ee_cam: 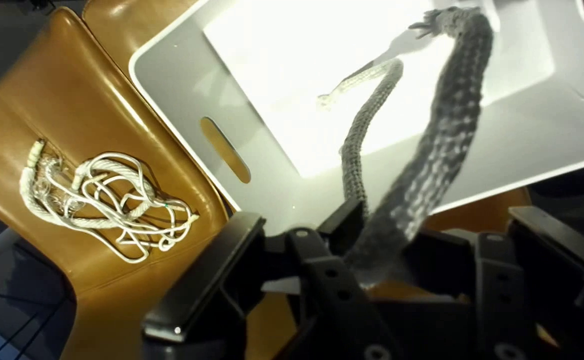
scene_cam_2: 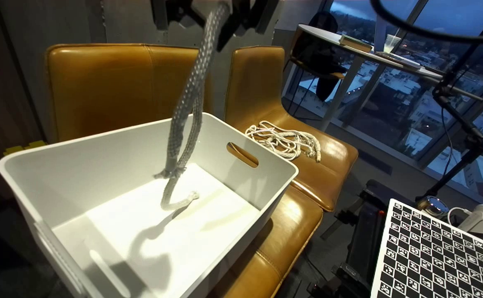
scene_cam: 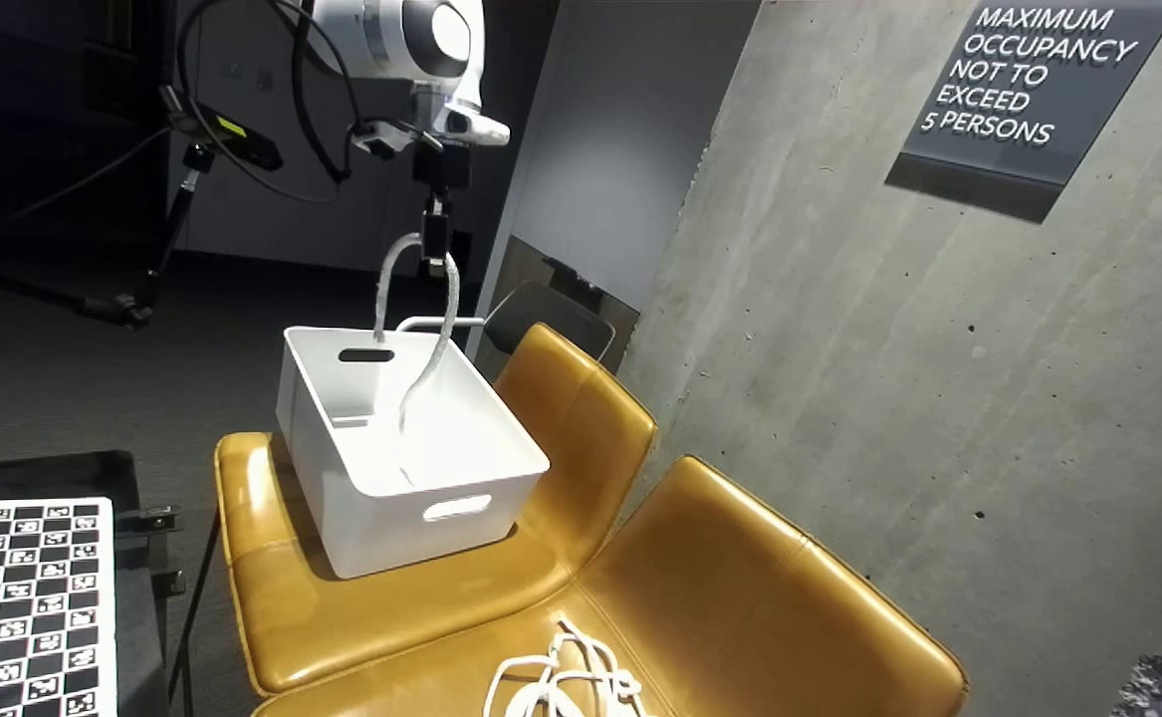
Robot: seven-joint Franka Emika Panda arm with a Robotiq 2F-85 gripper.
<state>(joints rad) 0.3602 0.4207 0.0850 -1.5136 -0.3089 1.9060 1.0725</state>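
Observation:
A grey braided rope (ee_cam: 444,120) is pinched between the fingers of my gripper (ee_cam: 389,245), seen in the wrist view. Both ends of the rope (scene_cam_2: 191,89) hang into a white bin (scene_cam_2: 96,165); a frayed end and a thinner pale end show. The lower end looks close to the bin's floor, but I cannot tell whether it touches. In an exterior view my gripper (scene_cam: 434,254) hangs above the bin's far part, the rope (scene_cam: 452,299) looping down from it. The top of the loop is partly hidden by the fingers.
Under the bin is a tan leather chair (scene_cam: 272,597). Tangled white ropes (ee_cam: 116,210) lie on the adjoining chair (ee_cam: 31,105). A checkered marker board (scene_cam: 23,607) stands near the bin, and a camera on a stand (scene_cam: 227,134) is by the arm. A concrete wall (scene_cam: 839,329) rises behind the chairs.

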